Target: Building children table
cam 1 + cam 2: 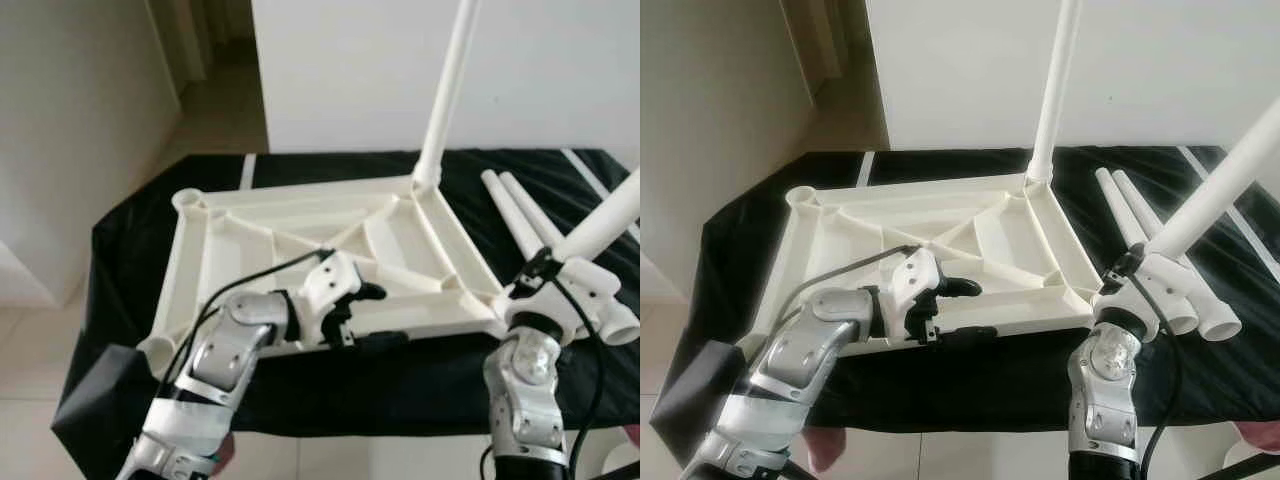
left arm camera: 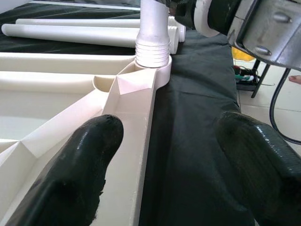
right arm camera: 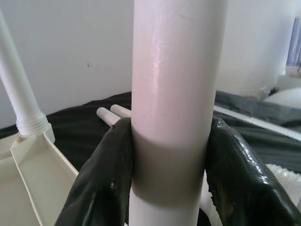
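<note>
Across the centre of the head views you see the tabletop, cream plastic, lying upside down with its ribbed underside up on a black cloth. One fitted leg stands upright in the far right corner socket, rising to the top of the frame. Two spare legs lie side by side on the cloth at right, just beyond the tabletop's right edge.

At lower right, your right gripper is clenched around a fourth leg, one finger pressed to each side of the tube. Its long axis stands upright. The lower end meets the near right corner socket, and in the left wrist view its threaded collar appears to sit in that socket, though how deeply is unclear.

At lower centre, your left gripper is released, its fingers spread astride the tabletop's near rim, seemingly to steady it.

The coming move turns on this fit: the leg probably needs screwing into its socket, and your right arm is the nearer.
</note>
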Tool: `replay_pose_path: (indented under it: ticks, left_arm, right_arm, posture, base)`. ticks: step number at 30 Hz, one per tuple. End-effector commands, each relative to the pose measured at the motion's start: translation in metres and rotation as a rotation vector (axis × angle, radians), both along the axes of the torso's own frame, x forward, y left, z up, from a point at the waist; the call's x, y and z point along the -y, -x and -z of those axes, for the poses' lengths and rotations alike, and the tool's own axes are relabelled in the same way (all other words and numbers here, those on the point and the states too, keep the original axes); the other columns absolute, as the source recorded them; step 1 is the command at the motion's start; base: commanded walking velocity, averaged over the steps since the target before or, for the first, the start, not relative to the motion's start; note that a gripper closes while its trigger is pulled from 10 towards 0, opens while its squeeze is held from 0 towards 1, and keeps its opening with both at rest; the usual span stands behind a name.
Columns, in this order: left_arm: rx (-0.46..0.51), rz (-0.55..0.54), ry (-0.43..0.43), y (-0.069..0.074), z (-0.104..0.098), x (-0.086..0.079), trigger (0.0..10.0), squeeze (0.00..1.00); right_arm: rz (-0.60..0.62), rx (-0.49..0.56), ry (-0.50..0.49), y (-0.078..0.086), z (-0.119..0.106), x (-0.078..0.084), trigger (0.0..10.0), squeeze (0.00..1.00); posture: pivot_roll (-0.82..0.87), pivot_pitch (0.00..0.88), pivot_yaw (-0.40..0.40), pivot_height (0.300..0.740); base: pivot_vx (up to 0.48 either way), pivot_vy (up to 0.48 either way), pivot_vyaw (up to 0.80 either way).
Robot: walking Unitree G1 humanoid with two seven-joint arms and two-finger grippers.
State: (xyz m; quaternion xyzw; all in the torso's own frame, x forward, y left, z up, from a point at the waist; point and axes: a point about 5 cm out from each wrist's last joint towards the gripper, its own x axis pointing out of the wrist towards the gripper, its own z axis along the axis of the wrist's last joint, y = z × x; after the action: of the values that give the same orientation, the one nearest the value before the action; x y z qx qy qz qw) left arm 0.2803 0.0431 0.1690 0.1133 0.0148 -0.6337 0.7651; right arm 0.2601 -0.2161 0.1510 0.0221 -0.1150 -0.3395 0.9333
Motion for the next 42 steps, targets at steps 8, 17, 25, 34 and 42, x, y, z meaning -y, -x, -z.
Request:
replay_pose_path:
  ticks: [8,17,25,34,42]
  left_arm:
    - [0.035,-0.087,0.013,-0.004,-0.002,0.000,10.0,0.00]
    - [0.035,-0.087,0.013,-0.004,-0.001,0.000,10.0,0.00]
    - [0.035,-0.085,0.013,-0.003,-0.001,0.000,10.0,0.00]
    - [0.032,-0.089,0.014,-0.005,-0.002,-0.001,10.0,0.00]
    - [0.032,-0.102,0.018,-0.005,-0.002,-0.001,10.0,0.00]
  right_arm:
    - [0.038,-0.261,0.117,0.013,0.038,0.008,10.0,0.00]
    - [0.042,-0.297,0.108,0.018,0.047,0.009,10.0,0.00]
    - [0.139,-0.300,0.040,0.018,0.052,0.011,10.0,0.00]
    - [0.261,-0.282,-0.075,0.008,0.058,0.016,10.0,0.00]
    - [0.218,-0.247,-0.082,-0.002,0.053,0.010,10.0,0.00]
  posture:
    - [-0.01,0.000,0.028,0.740]
    - [-0.01,0.000,0.028,0.740]
    - [-0.01,0.000,0.033,0.740]
    - [0.00,0.000,0.036,0.740]
    - [0.01,0.000,0.029,0.740]
  base:
    - [0.000,0.000,0.00]
    - [0.000,0.000,0.00]
    - [0.000,0.000,0.00]
    - [0.000,0.000,0.00]
    - [0.000,0.000,0.00]
